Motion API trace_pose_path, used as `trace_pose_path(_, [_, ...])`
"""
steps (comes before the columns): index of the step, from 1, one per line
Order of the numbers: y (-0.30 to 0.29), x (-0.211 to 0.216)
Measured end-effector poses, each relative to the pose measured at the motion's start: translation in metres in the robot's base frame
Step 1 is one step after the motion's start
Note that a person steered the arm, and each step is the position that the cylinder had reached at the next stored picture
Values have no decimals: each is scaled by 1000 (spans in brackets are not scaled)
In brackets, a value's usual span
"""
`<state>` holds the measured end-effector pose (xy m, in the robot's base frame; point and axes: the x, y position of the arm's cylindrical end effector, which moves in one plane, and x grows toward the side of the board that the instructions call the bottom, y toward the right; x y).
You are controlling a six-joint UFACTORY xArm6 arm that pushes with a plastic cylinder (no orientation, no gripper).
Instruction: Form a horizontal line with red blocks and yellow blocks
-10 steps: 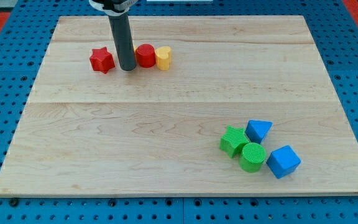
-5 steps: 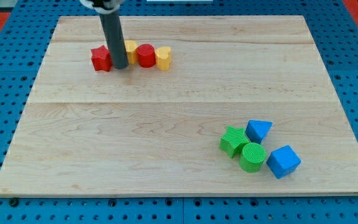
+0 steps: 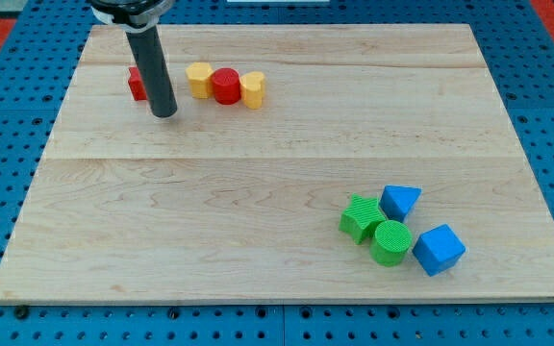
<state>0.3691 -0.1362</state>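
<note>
My tip [image 3: 164,112] has slid toward nine o'clock, nudging the red block [image 3: 138,83] away from the yellow block [image 3: 199,78], red cylinder [image 3: 225,86] and second yellow block [image 3: 252,88]; the gap widens the line. There is no gripper.

The only part of the robot in view is a straight, round rod, dark grey to near black, with a smooth matte surface and a faint lighter sheen running down its length. It keeps one even thickness all the way to my tip [image 3: 164,113], which ends blunt and flat. At the view's top the rod meets a wider mount (black with a pale, whitish rim, mostly cropped).
</note>
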Motion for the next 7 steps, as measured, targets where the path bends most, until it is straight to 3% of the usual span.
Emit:
trace_pose_path(2, [99, -4])
trace_pose_path(3, [125, -22])
trace_pose_path(4, [144, -10])
trace_pose_path(5, [92, 2])
trace_pose_path(7, [84, -33])
